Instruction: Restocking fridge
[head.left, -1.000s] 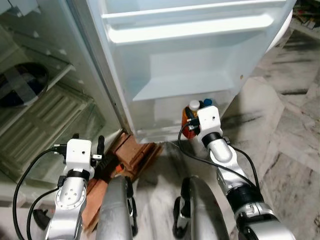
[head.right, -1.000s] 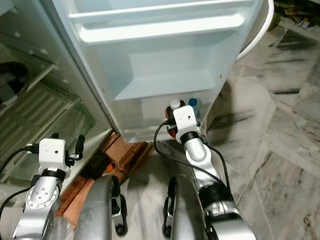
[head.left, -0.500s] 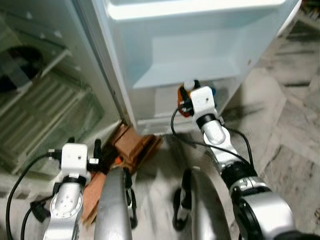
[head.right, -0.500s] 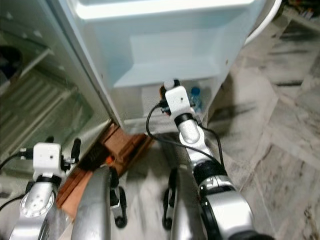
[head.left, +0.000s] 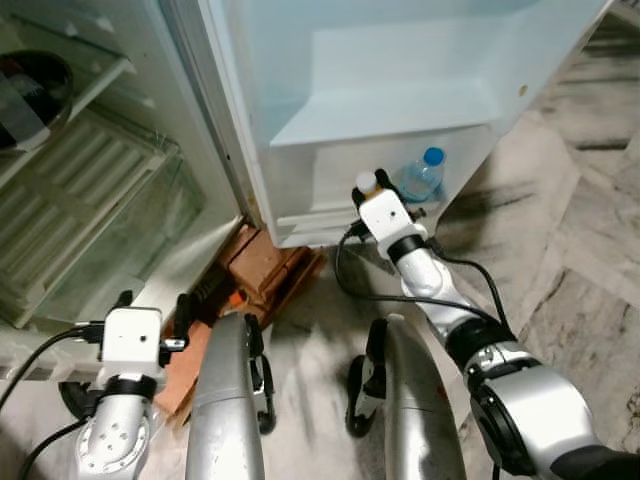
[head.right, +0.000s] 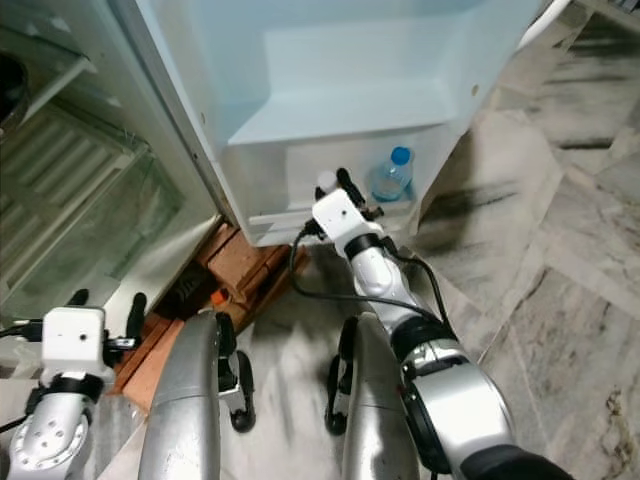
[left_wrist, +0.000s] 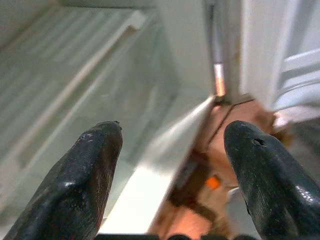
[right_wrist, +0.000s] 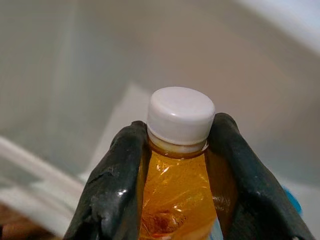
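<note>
1. Orange liquid fills the bottle (right_wrist: 177, 200) clamped at the neck between the right gripper (head.left: 372, 190)'s two black fingers (right_wrist: 117, 180), which press on either side just under its white cap (right_wrist: 180, 116).
2. From the head views, that bottle sits at the front of the lowest door shelf (head.left: 330, 180) of the open fridge door (head.left: 400, 70), mostly hidden behind the white wrist block, so only the cap peeks out above it.
3. Just beside it in the same shelf stands a clear water bottle (head.left: 420, 180) with a blue cap, upright and close to the gripper but apart from it.
4. The right arm reaches forward and down to the shelf, a black cable looping beneath it.
5. The left gripper (left_wrist: 170, 170) hangs low at the robot's left with its fingers spread wide and nothing between them, near the bottom edge of the fridge body (head.left: 90, 200).
6. Under the fridge corner lie reddish-brown blocks (head.left: 262, 268), probably bricks, though the view is too soft to be sure.
7. Marble-patterned floor (head.left: 570, 260) spreads out to the right.
</note>
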